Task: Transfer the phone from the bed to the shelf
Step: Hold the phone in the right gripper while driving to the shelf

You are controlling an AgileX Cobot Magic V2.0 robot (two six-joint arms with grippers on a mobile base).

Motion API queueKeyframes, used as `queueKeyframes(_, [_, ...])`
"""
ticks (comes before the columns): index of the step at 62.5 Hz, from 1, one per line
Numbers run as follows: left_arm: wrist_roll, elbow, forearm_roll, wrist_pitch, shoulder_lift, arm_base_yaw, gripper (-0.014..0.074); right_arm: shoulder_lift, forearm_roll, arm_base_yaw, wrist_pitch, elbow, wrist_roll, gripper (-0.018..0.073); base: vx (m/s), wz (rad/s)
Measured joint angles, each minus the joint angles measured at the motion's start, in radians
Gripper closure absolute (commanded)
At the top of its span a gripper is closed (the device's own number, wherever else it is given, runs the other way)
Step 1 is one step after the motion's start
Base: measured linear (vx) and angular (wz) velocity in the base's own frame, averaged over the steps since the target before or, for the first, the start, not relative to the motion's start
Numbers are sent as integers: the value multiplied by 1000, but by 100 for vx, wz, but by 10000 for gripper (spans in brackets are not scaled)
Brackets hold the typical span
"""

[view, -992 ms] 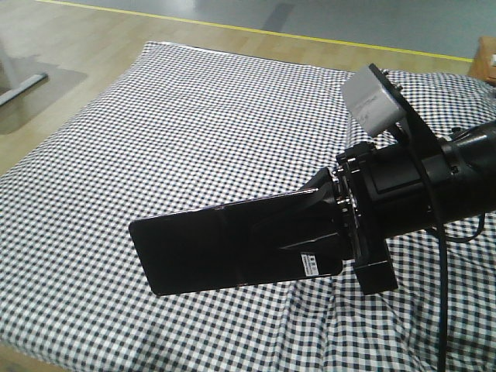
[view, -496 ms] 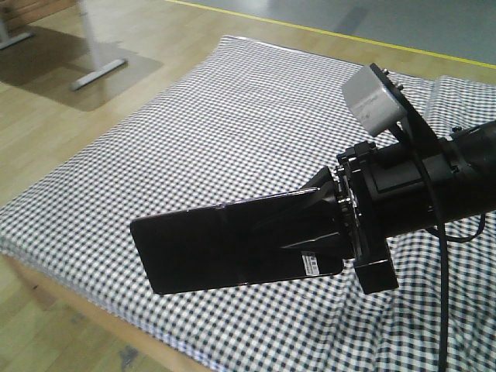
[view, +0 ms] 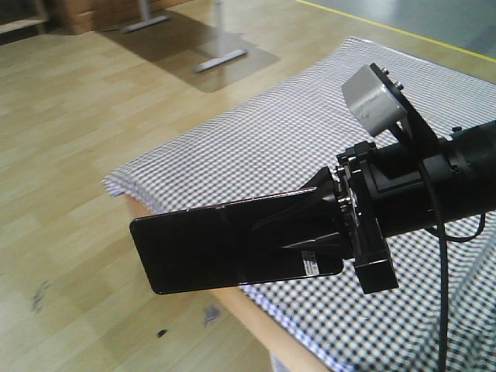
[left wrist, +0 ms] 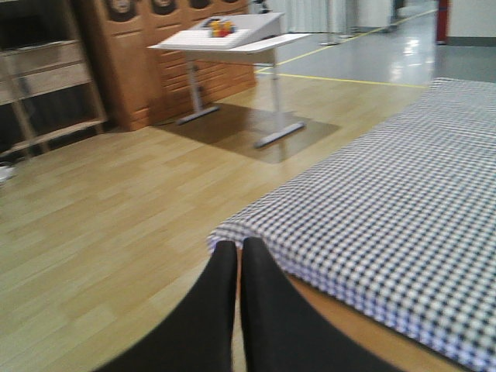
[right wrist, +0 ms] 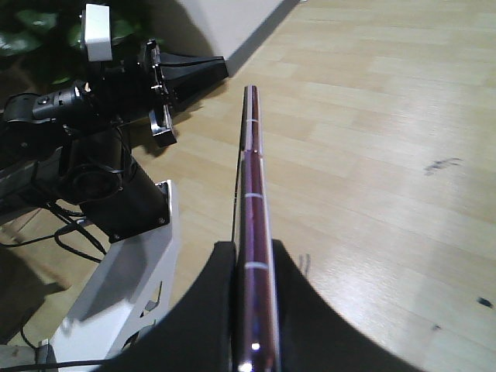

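Observation:
The phone [view: 225,246], a glossy black slab with a small white sticker, juts left from my right gripper [view: 283,232], which is shut on it. It hangs past the corner of the bed [view: 310,132], over the wooden floor. In the right wrist view the phone [right wrist: 252,170] shows edge-on, pinkish, pinched between both black fingers [right wrist: 213,294]. My left gripper [left wrist: 238,252] is shut with nothing in it, near the bed's checked corner [left wrist: 372,201]; it also shows as a black wedge [right wrist: 209,68]. The shelf [left wrist: 54,85], with a slanted side, stands far left.
A white desk [left wrist: 232,39] on metal legs stands on the floor beyond the bed, with a brown cabinet [left wrist: 155,62] behind it. My own white base [right wrist: 132,287] and left arm cables [right wrist: 70,139] lie left of the phone. Wooden floor [view: 77,155] spreads to the left.
The whole view has swung left: the bed has slid to the right of the frame and wooden floor now lies under the phone. The right gripper still holds the phone the same way.

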State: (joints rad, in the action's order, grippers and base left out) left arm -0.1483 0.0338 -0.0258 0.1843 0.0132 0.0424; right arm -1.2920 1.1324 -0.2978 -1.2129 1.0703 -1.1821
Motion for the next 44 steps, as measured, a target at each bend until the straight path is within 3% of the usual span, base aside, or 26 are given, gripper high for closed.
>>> queueKeyframes(44, [0, 0, 0, 0, 0, 0, 595, 0, 0, 0, 0, 0, 0, 561, -18, 69])
